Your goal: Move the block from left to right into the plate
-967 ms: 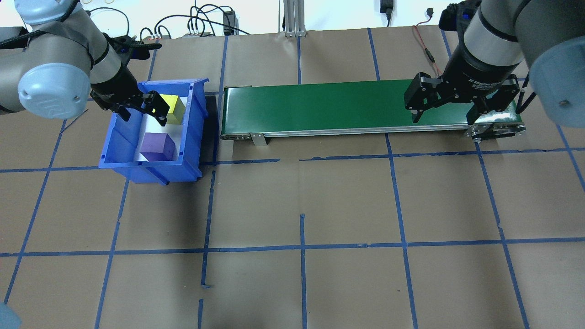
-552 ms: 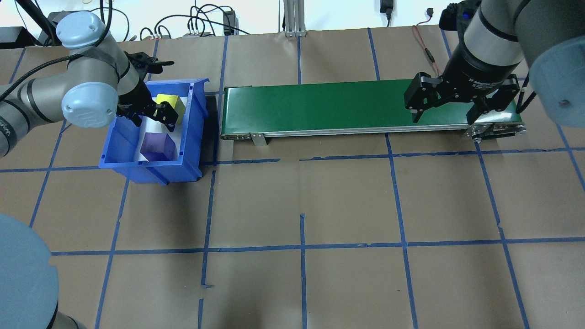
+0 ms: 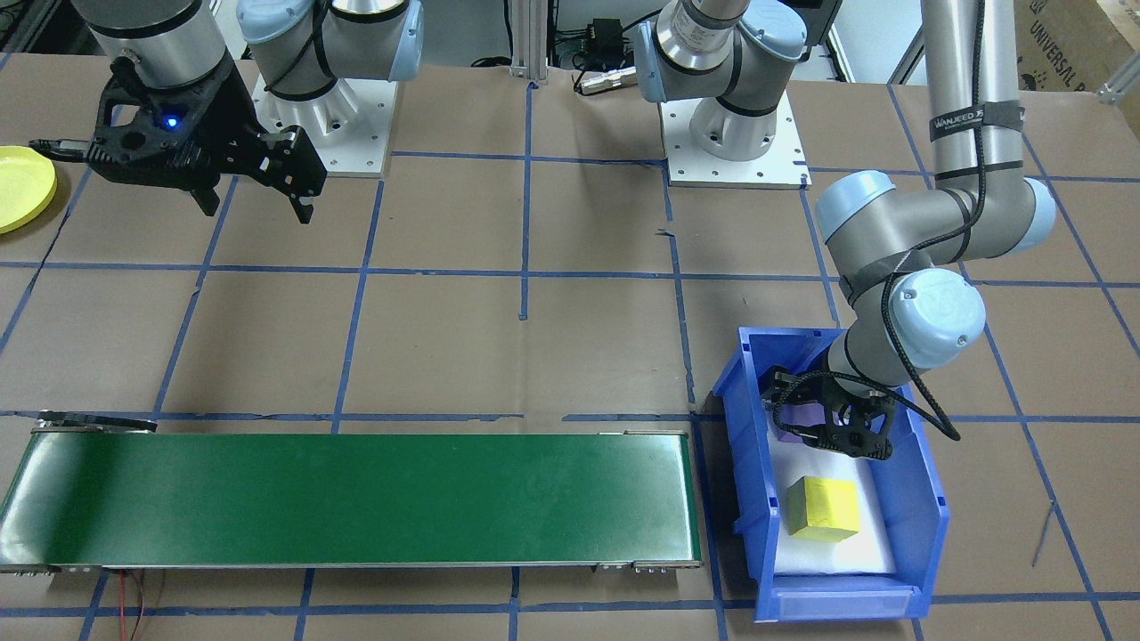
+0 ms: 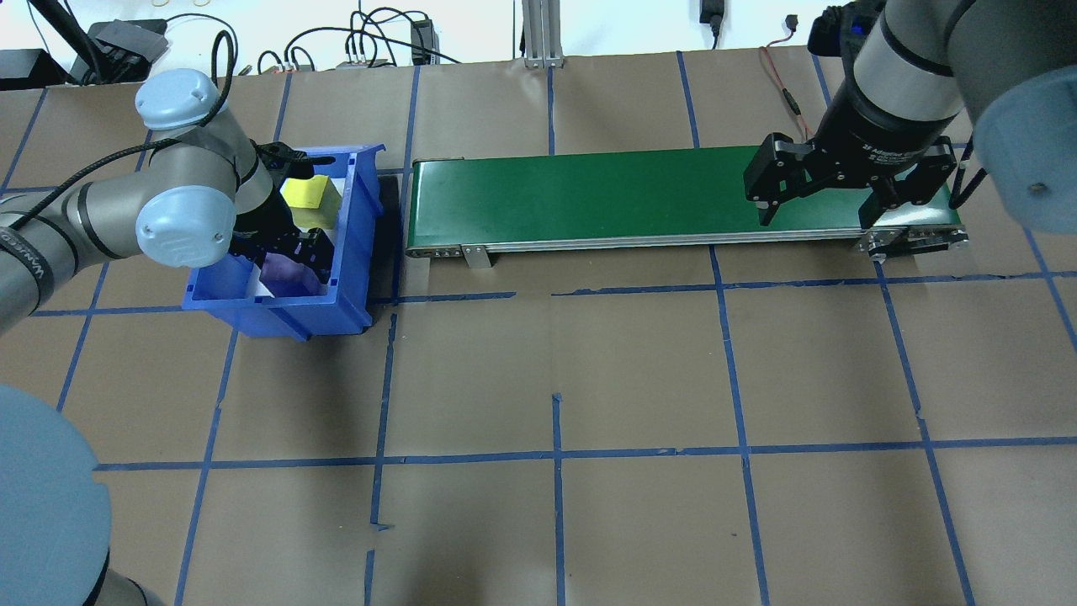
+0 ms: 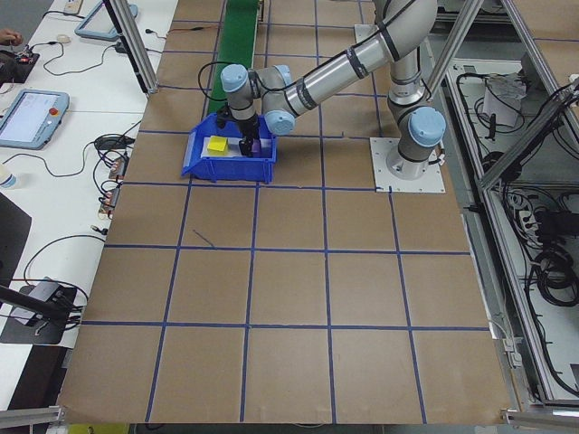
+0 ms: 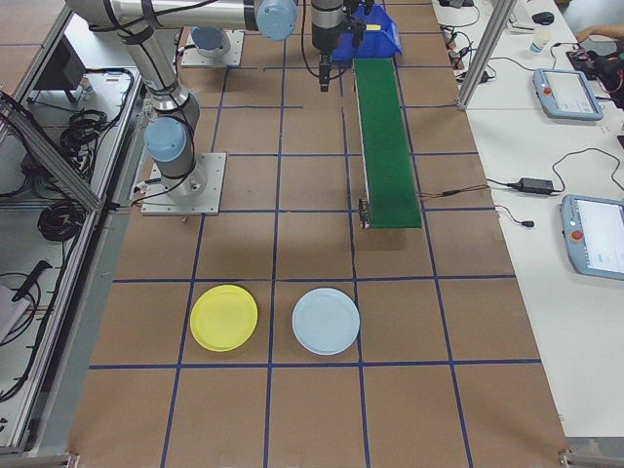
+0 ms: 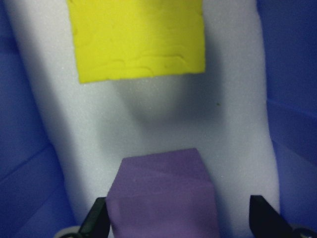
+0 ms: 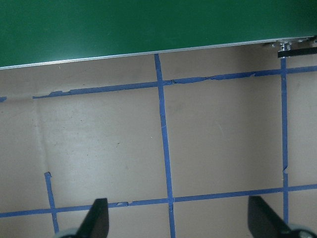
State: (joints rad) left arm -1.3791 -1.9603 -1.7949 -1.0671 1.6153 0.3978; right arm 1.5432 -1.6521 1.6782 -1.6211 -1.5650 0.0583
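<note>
Two foam blocks lie in the blue bin (image 4: 278, 316): a purple block (image 7: 163, 198) at the near end and a yellow block (image 4: 305, 194) at the far end. My left gripper (image 4: 290, 252) is down inside the bin, open, with its fingers on either side of the purple block. In the left wrist view one fingertip (image 7: 96, 220) is at the block's left side and the other stands well clear on the right. The yellow plate (image 6: 223, 318) lies on the table far to my right. My right gripper (image 4: 816, 215) hangs open and empty over the bare table in front of the conveyor.
A green conveyor belt (image 4: 589, 198) runs between the bin and my right arm. A pale blue plate (image 6: 326, 321) sits beside the yellow plate. The blue bin's walls (image 3: 837, 605) closely enclose my left gripper (image 3: 837, 427).
My left gripper moved from over the yellow block toward me and down, and now straddles the purple block. The right arm has not moved.
</note>
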